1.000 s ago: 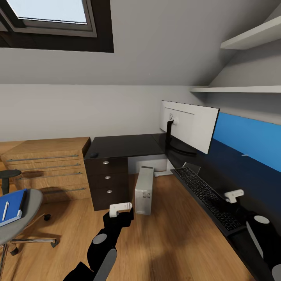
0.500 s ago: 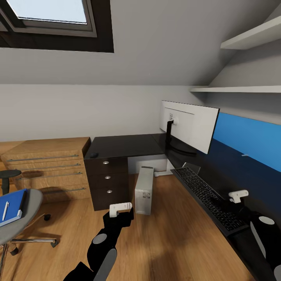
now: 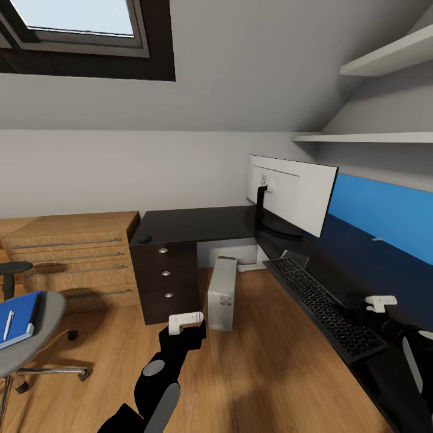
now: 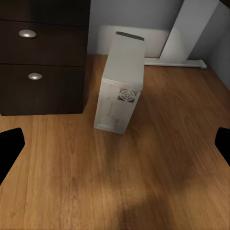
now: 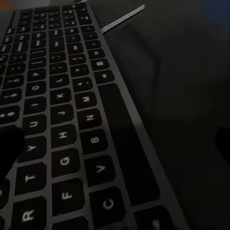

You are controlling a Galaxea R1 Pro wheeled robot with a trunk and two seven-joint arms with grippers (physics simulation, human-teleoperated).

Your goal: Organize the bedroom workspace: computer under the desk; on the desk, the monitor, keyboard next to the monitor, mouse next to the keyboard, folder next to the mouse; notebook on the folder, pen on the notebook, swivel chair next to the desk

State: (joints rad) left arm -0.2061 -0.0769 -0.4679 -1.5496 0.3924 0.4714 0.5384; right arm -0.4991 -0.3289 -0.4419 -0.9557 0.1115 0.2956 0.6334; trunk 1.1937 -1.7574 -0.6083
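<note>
glossy black l-shaped desk fills the corner, dark drawers with round silver knobs under its left wing, light wood cabinet beside that. monitor stands on the desk, white back toward the camera, black stand on a round base. grey swivel chair well apart from the desk, at the head view's left edge; blue folder lies on its seat, white pen on top. white computer upright on the wood floor just beside the drawers. black keyboard along the desk's front edge, near the monitor; key letters readable in the right wrist view: r, t, f, g, c, v, b. mouse on the desk's left front corner. left gripper over the floor, fingers wide apart, holding nothing. right gripper above the desk beside the keyboard, fingers spread, empty.
</note>
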